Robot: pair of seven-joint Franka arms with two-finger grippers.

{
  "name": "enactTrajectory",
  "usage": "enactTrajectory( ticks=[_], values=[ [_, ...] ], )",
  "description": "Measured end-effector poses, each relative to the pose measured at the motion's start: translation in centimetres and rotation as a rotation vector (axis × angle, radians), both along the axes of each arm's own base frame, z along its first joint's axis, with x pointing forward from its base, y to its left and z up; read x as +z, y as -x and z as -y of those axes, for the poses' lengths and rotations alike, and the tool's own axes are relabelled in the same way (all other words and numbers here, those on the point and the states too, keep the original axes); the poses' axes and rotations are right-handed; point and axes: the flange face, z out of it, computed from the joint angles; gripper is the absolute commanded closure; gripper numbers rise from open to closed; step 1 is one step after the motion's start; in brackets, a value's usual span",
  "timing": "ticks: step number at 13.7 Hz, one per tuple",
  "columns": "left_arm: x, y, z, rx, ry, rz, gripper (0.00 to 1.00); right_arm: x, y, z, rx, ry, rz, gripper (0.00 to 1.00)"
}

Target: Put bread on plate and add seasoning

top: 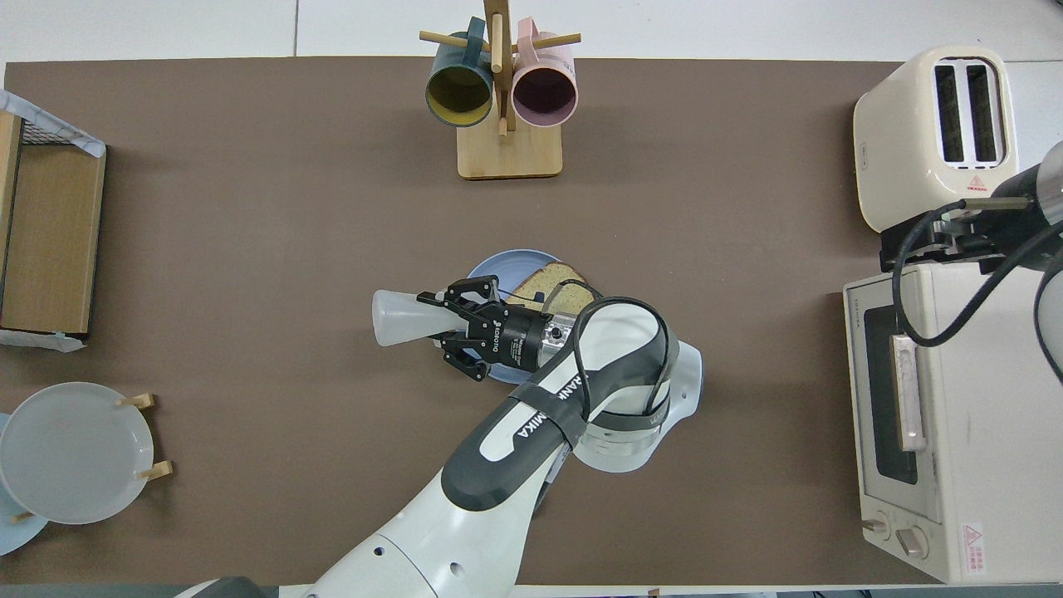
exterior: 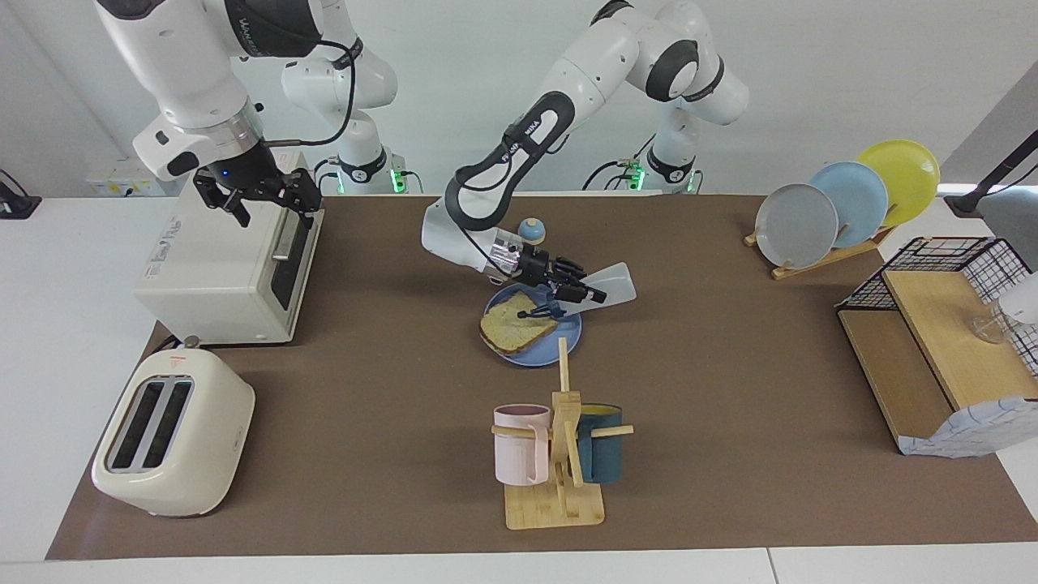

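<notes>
The bread (exterior: 516, 328) lies on the blue plate (exterior: 565, 345) in the middle of the table, overhanging its rim toward the right arm's end. It also shows in the overhead view (top: 552, 278) on the plate (top: 498, 266). My left gripper (exterior: 584, 290) is over the plate, shut on the seasoning bottle (exterior: 612, 284), which it holds tipped on its side. In the overhead view the gripper (top: 440, 320) grips the bottle (top: 399, 316) near its narrow end; the cap is hidden among the fingers. My right gripper (exterior: 263, 207) waits open above the toaster oven.
A toaster oven (exterior: 227, 268) and a cream toaster (exterior: 170, 434) stand at the right arm's end. A mug tree (exterior: 559, 438) stands farther out than the plate. A blue-domed bell (exterior: 531, 229) sits nearer the robots. A plate rack (exterior: 843, 203) and a wire shelf (exterior: 941, 341) are at the left arm's end.
</notes>
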Motion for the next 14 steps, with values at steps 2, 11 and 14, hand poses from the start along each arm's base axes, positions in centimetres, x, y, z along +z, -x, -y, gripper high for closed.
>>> enactTrajectory(
  ticks=[2,11,14],
  values=[
    [0.2,-0.5,-0.1,-0.024,-0.034,0.035,1.0,0.0,0.0,0.1,0.005,-0.001,-0.001,0.0],
    [-0.2,2.2,2.2,-0.124,-0.086,0.07,1.0,-0.1,0.0,0.5,-0.001,-0.001,-0.002,0.0],
    [-0.6,-1.4,-0.8,-0.083,-0.096,0.078,1.0,-0.1,0.0,0.5,-0.001,-0.001,-0.003,0.0]
  ],
)
